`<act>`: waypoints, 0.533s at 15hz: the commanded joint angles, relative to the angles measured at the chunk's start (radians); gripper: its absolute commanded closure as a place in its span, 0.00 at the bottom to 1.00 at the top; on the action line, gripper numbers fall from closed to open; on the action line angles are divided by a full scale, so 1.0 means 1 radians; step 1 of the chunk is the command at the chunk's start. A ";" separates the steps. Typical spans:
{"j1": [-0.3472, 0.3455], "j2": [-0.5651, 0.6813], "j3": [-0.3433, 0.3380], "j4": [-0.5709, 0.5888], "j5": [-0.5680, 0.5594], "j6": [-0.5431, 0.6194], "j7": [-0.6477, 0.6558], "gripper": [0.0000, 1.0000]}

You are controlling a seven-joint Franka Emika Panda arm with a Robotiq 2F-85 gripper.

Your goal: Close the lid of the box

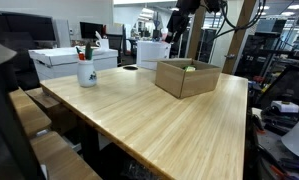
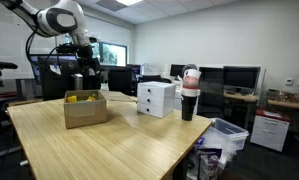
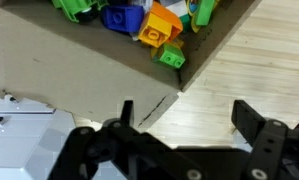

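wooden office table (image 1: 169,130) under the box (image 1: 186,77)

White arm (image 2: 61,18) with rounded, glossy links and dark bands at the joints, black cable (image 2: 29,48) looping loosely alongside it, black gripper (image 3: 189,122) of angular matte plastic, two broad blunt fingers (image 3: 253,120) with squared tips

Plain tan box (image 1: 186,77) on the pale, wood-grained desk (image 1: 159,130). At twelve o'clock in the wrist view, blocks (image 3: 154,25) flash green, blue, orange, yellow. White mug (image 1: 86,72), white boxes (image 1: 69,62), black tool (image 3: 183,108).
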 commanded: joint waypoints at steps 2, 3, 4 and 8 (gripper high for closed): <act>-0.006 0.120 0.016 0.106 -0.057 -0.010 0.044 0.00; -0.004 0.146 0.017 0.128 -0.071 -0.015 0.054 0.00; -0.003 0.163 0.017 0.143 -0.084 -0.019 0.062 0.00; 0.009 0.258 0.014 0.229 -0.120 -0.041 0.067 0.00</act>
